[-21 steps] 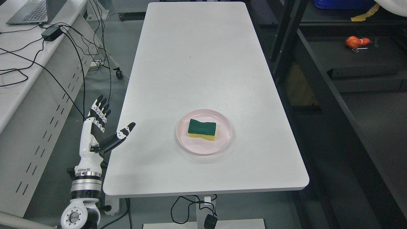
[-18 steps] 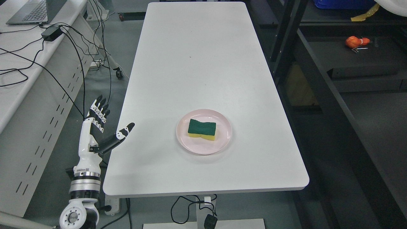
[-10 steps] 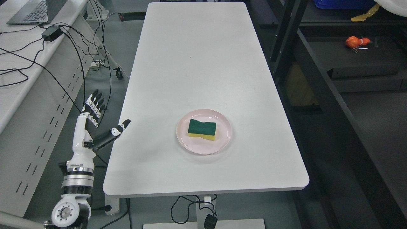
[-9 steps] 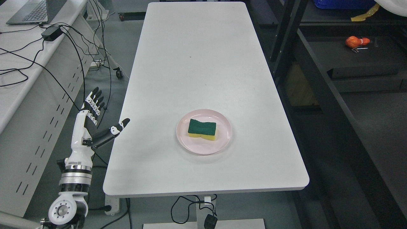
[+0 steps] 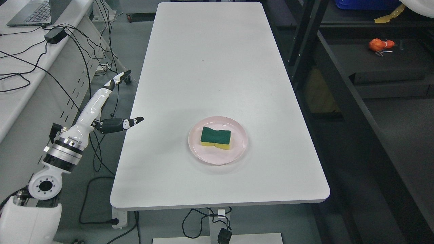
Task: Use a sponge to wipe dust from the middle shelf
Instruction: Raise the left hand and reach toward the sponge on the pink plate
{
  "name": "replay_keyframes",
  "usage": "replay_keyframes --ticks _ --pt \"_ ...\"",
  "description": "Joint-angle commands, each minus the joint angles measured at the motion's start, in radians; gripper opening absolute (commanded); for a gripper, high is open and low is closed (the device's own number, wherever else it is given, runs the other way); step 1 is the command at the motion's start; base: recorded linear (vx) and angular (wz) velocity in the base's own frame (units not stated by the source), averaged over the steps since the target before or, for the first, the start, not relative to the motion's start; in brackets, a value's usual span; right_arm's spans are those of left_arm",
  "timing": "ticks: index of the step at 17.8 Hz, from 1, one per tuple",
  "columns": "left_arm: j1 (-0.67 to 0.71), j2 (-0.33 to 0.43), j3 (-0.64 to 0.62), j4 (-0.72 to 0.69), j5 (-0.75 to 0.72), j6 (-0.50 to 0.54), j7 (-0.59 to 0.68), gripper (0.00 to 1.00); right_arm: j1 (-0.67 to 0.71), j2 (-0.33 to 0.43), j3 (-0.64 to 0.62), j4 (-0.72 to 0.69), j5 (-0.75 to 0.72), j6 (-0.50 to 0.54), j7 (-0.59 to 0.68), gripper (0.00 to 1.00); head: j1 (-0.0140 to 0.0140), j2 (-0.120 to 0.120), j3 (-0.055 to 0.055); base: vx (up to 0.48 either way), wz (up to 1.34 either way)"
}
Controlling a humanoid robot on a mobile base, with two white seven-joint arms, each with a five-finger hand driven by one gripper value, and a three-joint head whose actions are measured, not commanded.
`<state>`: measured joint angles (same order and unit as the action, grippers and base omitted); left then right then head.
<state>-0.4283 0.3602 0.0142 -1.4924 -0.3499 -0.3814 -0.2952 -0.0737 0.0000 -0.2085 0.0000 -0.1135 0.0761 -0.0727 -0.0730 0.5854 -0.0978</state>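
Observation:
A sponge (image 5: 215, 138), green on top and yellow below, lies on a pink plate (image 5: 237, 152) on the near half of the white table (image 5: 210, 61). My left hand (image 5: 112, 101) is raised beside the table's left edge, well left of the plate. Its fingers (image 5: 117, 78) are stretched out straight and the thumb (image 5: 130, 122) points toward the table. It holds nothing. The dark shelf unit (image 5: 373, 67) stands to the right of the table. My right hand is out of view.
A white desk (image 5: 20, 67) with a laptop (image 5: 34, 13), a power brick and several cables stands at the left. An orange object (image 5: 379, 44) lies on the dark shelf at the right. Cables hang under the table's front edge.
My left arm has risen and swung forward along the table's left edge. The fingers now point further away and more of the forearm shows. The sponge and plate have not moved.

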Motion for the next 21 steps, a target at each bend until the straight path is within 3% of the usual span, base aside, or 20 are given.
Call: replay_keyframes --ticks 1,5,11,14,21 --pt "-0.274 0.143 -0.233 0.35 -0.458 -0.109 -0.008 0.97 0.0 -0.017 0.0 -0.017 0.0 0.001 -0.001 1.0 0.0 0.0 0.0 0.0 0.0" --pt "-0.388 0.083 -0.457 0.351 -0.598 -0.108 -0.01 0.96 0.0 -0.017 0.0 -0.017 0.0 0.001 -0.001 1.0 0.0 0.0 0.0 0.0 0.0" --pt "-0.526 -0.056 -0.698 0.351 -0.632 -0.119 -0.03 0.96 0.0 -0.017 0.0 -0.017 0.0 0.001 -0.001 1.0 0.0 0.0 0.0 0.0 0.0" --pt "-0.526 -0.124 -0.744 0.35 -0.633 -0.152 -0.067 0.95 0.0 -0.017 0.0 -0.017 0.0 0.001 -0.001 1.0 0.0 0.0 0.0 0.0 0.0" --pt "-0.529 -0.136 -0.749 0.348 -0.698 -0.151 -0.117 0.93 0.0 -0.017 0.0 -0.017 0.0 0.001 -0.001 1.0 0.0 0.0 0.0 0.0 0.0"
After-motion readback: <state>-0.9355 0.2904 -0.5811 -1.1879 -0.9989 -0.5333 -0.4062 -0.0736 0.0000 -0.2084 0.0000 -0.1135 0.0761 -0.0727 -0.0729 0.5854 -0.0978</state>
